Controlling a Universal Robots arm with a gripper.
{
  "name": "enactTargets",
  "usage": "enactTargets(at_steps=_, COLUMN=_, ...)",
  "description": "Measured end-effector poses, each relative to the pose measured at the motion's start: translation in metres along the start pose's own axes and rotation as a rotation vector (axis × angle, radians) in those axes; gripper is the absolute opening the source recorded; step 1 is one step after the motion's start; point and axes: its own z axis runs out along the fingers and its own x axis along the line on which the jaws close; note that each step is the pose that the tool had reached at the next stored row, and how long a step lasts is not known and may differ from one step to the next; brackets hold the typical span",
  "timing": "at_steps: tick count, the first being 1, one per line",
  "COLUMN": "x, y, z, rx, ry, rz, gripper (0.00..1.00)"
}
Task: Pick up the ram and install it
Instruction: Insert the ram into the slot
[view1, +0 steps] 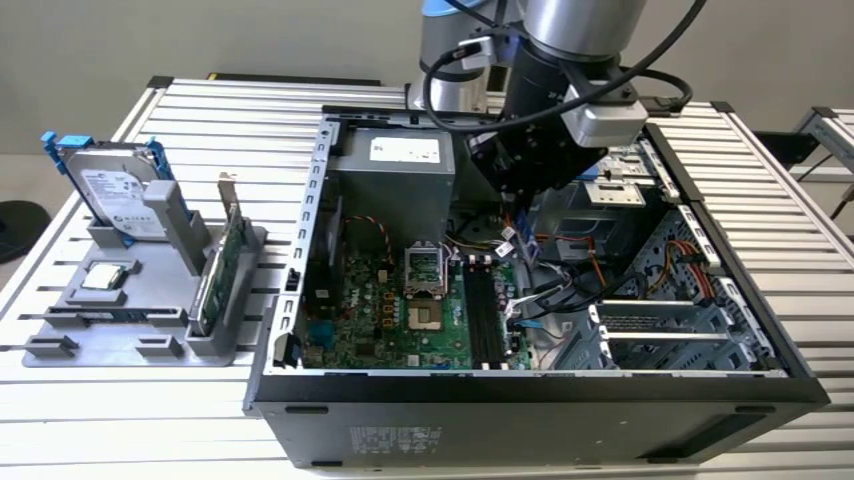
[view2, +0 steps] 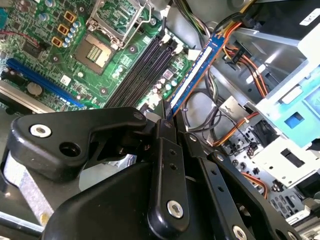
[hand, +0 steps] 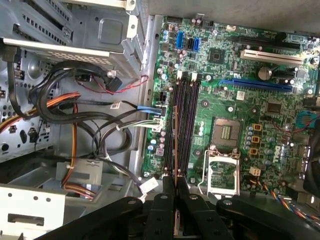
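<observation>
Your gripper (view2: 167, 112) is clamped on the ram (view2: 192, 75), its black fingers (view2: 167, 165) pressed together on one end of the stick. In the second wrist view you see the ram as a long, thin board running away from the fingertips, one face blue with a pale strip along its length, seen nearly edge-on. In the first wrist view the ram (hand: 175, 145) shows as a narrow edge rising from between the fingers (hand: 165, 200), lined up roughly parallel with the black memory slots (hand: 185, 125) on the green motherboard (hand: 250, 115) and hanging above them; you cannot tell from these views whether it touches a slot.

In the exterior view your gripper (view1: 523, 205) sits inside the open computer case (view1: 534, 400), down among the cables toward the case's middle, with the memory slots (view1: 483, 315) just below it near the case's front edge. The open processor socket (view1: 422, 270) lies beside those slots.

Outside the case, on the slatted table (view1: 107, 420) at the exterior view's left, a grey holder (view1: 134, 320) carries a silver hard drive with blue rails (view1: 114, 190) standing upright at its far corner and a green expansion card (view1: 220, 265) upright along its edge nearest the case
</observation>
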Motion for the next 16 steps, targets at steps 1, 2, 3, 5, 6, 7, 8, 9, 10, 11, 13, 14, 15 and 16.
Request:
enactTargets(at_steps=1, x=0.0000, y=0.0000, z=0.0003, rx=-0.0008, ry=-0.0001, rz=0.000, gripper=0.00)
enactTargets(at_steps=2, x=0.0000, y=0.0000, z=0.0006, rx=-0.0014, ry=-0.0002, rz=0.000, gripper=0.00)
enactTargets(at_steps=3, x=0.0000, y=0.0000, z=0.0009, rx=-0.0022, ry=-0.0002, rz=0.000, gripper=0.00)
enactTargets(at_steps=5, x=0.0000, y=0.0000, z=0.0015, rx=-0.0037, ry=-0.0004, rz=0.000, gripper=0.00)
enactTargets(at_steps=6, x=0.0000, y=0.0000, z=0.0018, rx=-0.0043, ry=-0.0005, rz=0.000, gripper=0.00)
enactTargets(at_steps=7, x=0.0000, y=0.0000, z=0.0021, rx=-0.0051, ry=-0.0006, rz=0.000, gripper=0.00)
enactTargets(at_steps=8, x=0.0000, y=0.0000, z=0.0024, rx=-0.0061, ry=-0.0007, rz=0.000, gripper=0.00)
enactTargets(at_steps=9, x=0.0000, y=0.0000, z=0.0027, rx=-0.0069, ry=-0.0008, rz=0.000, gripper=0.00)
enactTargets(at_steps=10, x=0.0000, y=0.0000, z=0.0031, rx=-0.0076, ry=-0.0008, rz=0.000, gripper=0.00)
enactTargets(at_steps=11, x=0.0000, y=0.0000, z=0.0034, rx=-0.0085, ry=-0.0009, rz=0.000, gripper=0.00)
enactTargets(at_steps=13, x=0.0000, y=-0.0001, z=0.0040, rx=-0.0104, ry=-0.0011, rz=0.000, gripper=0.00)
enactTargets(at_steps=14, x=0.0001, y=-0.0001, z=0.0043, rx=-0.0115, ry=-0.0012, rz=0.000, gripper=0.00)
enactTargets(at_steps=15, x=0.0000, y=-0.0001, z=0.0046, rx=-0.0124, ry=-0.0013, rz=0.000, gripper=0.00)
enactTargets(at_steps=16, x=0.0000, y=0.0000, z=0.0049, rx=-0.0135, ry=-0.0014, rz=0.000, gripper=0.00)
